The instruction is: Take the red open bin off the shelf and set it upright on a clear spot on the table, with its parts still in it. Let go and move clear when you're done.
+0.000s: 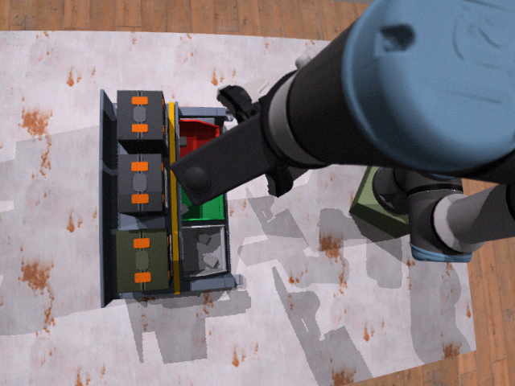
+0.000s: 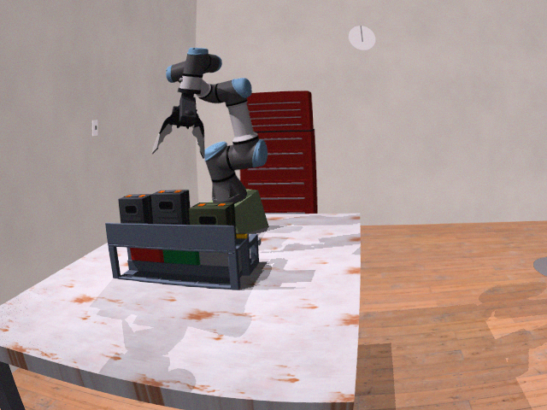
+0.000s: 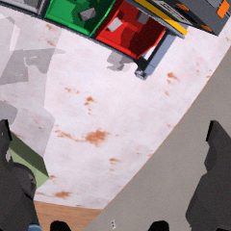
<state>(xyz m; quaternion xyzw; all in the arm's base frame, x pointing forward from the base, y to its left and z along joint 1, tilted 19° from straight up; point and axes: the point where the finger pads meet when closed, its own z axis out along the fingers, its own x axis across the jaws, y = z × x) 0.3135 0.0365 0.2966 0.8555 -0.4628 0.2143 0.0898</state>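
Observation:
The red open bin [image 1: 195, 132] [image 2: 146, 254] [image 3: 129, 38] sits upright at one end of the lower level of the grey shelf [image 1: 203, 111] [image 2: 172, 236] [image 3: 152, 60]. Small grey parts [image 3: 115, 25] lie in it. A green bin [image 1: 208, 211] [image 2: 180, 257] [image 3: 77, 14] stands beside it, then a grey bin [image 1: 205, 251] [image 2: 212, 259]. My gripper [image 2: 179, 149] [image 3: 109, 122] is open and empty. It hangs high above the shelf, off to the side of the red bin's end. In the top view my arm [image 1: 332, 104] hides part of the red and green bins.
Two black cases [image 1: 139, 114] [image 1: 140, 182] and an olive case [image 1: 141, 259] stand on the shelf's upper level. The rust-stained table [image 1: 290, 332] [image 2: 265, 330] [image 3: 96, 96] spreads around the shelf. My base sits on a green pedestal [image 1: 370, 203] [image 2: 249, 212]. A red tool cabinet [image 2: 282, 149] stands behind.

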